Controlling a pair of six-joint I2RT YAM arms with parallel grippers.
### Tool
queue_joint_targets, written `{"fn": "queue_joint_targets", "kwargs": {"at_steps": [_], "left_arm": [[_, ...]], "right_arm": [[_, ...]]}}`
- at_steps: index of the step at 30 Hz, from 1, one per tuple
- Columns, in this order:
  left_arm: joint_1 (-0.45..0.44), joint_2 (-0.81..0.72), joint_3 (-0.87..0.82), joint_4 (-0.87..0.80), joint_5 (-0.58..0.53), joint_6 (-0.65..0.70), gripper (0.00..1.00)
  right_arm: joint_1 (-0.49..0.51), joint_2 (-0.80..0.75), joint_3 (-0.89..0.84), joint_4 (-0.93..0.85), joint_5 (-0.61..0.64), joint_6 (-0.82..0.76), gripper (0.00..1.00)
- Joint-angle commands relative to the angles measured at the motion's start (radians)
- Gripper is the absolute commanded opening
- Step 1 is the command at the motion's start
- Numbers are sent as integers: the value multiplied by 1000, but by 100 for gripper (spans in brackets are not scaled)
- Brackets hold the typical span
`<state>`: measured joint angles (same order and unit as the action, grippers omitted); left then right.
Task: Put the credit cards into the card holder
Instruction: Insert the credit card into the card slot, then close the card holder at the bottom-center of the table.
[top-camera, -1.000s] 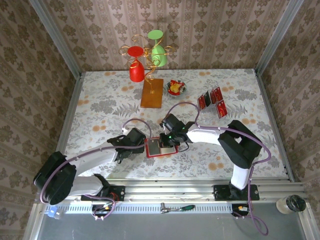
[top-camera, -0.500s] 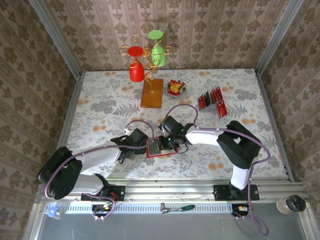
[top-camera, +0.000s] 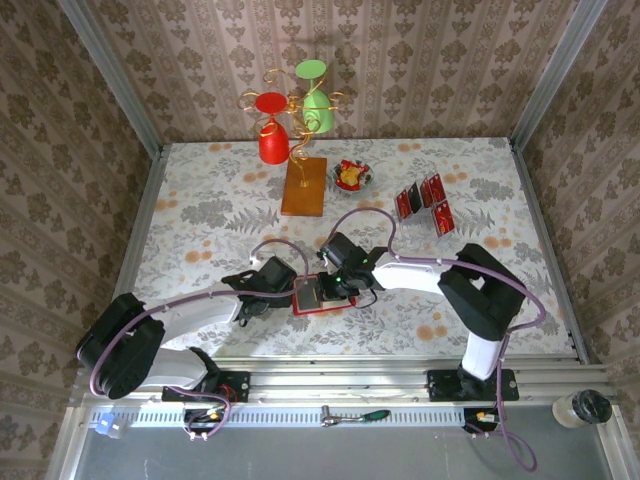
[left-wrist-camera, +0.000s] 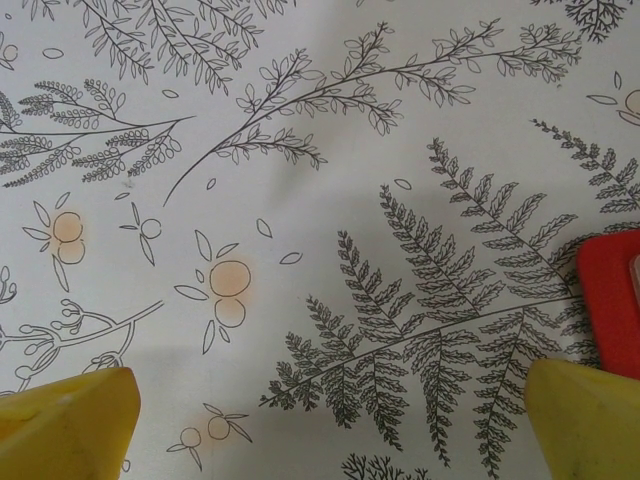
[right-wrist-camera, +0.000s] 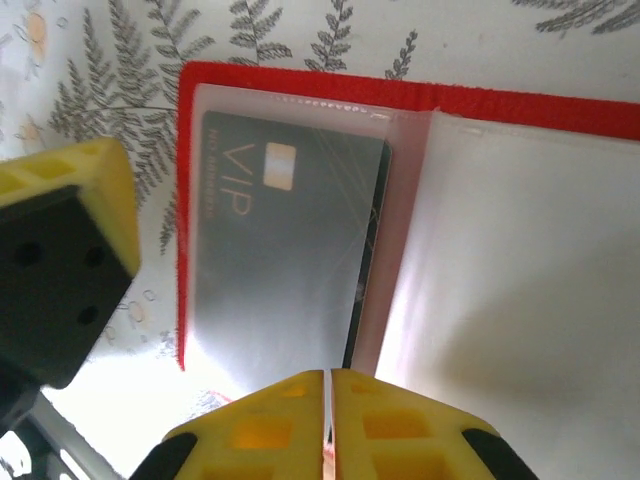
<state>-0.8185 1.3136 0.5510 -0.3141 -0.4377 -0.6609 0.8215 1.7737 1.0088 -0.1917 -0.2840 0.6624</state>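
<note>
Top external view: the card holder (top-camera: 318, 297) lies open and flat on the flower-patterned bench (top-camera: 200, 210), near the front edge and between the two arms. The left tool (top-camera: 287, 290) sits low just beside the holder's left edge. The right tool (top-camera: 335, 288) hangs over the holder's right half. At least four credit cards (top-camera: 425, 203), red ones and a black one, are well apart from the holder at the back right of the bench. A small bowl (top-camera: 352, 176) of sweets and an orange wooden slab (top-camera: 303, 187) stand further back.

Left wrist view: the left tool (left-wrist-camera: 330, 420) is spread wide, one yellow fingertip (left-wrist-camera: 70, 420) in each lower corner and bare bench (left-wrist-camera: 300, 150) between them. A red corner of the card holder (left-wrist-camera: 612, 300) shows at the right edge, just above the right-hand fingertip. Nothing is between the fingers.

Right wrist view: the card holder (right-wrist-camera: 300, 85) shows its red rim and pale clear pockets. A dark card marked VIP (right-wrist-camera: 280, 250) sits inside the left pocket; the right pocket looks plain white. The right tool (right-wrist-camera: 328, 400) has its yellow fingertips drawn together at the lower edge of the pockets, with only a hairline slit between them. Whether they pinch the pocket or the card I cannot tell
</note>
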Motion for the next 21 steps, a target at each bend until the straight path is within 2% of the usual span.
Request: {"fn": "queue_joint_targets", "kwargs": {"at_steps": [1, 10, 14, 21], "left_arm": [[-3, -22, 32, -33, -13, 30, 100], [-1, -72, 66, -51, -7, 43, 100], [-5, -108, 41, 1, 29, 43, 100], [-1, -133, -5, 141, 131, 55, 100]], "right_arm": [[-13, -81, 27, -63, 41, -17, 17], [-73, -181, -7, -103, 81, -63, 31], [-99, -219, -43, -111, 107, -75, 36], [-114, -293, -97, -168, 251, -118, 50]]}}
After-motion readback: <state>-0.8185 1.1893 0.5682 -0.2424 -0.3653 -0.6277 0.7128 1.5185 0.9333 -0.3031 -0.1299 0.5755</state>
